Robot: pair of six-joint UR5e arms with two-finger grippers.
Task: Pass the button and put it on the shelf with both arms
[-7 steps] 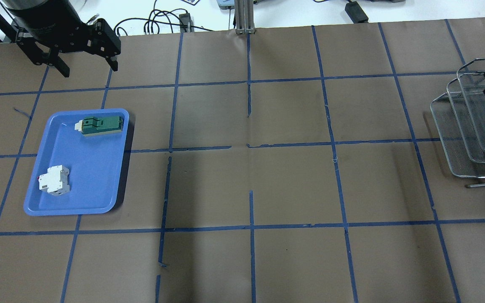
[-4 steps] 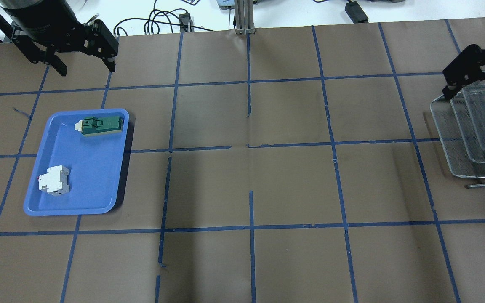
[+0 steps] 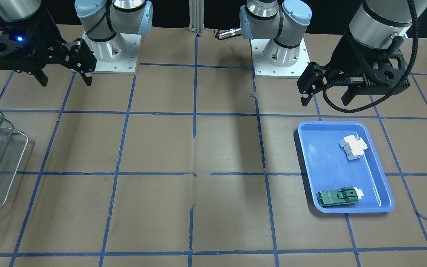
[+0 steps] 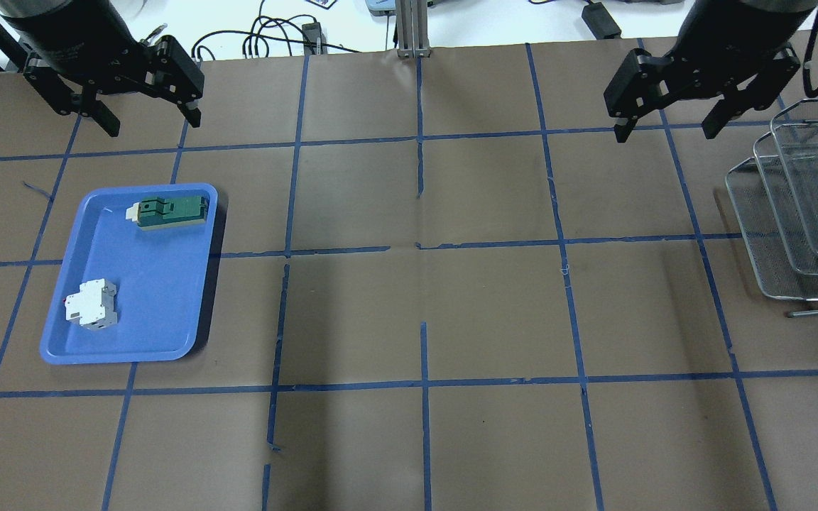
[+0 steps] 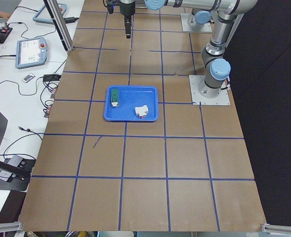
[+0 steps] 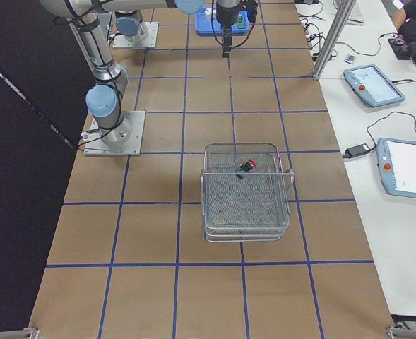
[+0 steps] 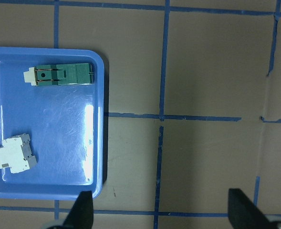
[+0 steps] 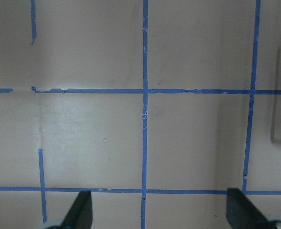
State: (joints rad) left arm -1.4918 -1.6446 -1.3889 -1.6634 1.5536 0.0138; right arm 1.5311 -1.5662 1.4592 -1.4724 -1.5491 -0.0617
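The right gripper (image 4: pixel 666 131) hung with its jaws spread wide and nothing between them, above bare brown table (image 4: pixel 494 312), just to the robot's-left of the shelf (image 4: pixel 771 234). In its own wrist view only the taped grid lay between the fingertips (image 8: pixel 83 210), with a sliver of the shelf's mesh at the right edge. The left gripper (image 4: pixel 153 122) was likewise released and empty, poised over the table just past the far end of the blue tray (image 4: pixel 160 319), apart from it. The button (image 6: pixel 246 167) lay on its side in the shelf's topmost basket, red cap toward the operators' side, well apart from both grippers; from overhead only a red speck of it showed at the frame's right edge. In the tray, a white breaker block (image 4: pixel 91 304) sat near one end and a flat green part (image 4: pixel 170 211) near the other, the two apart.
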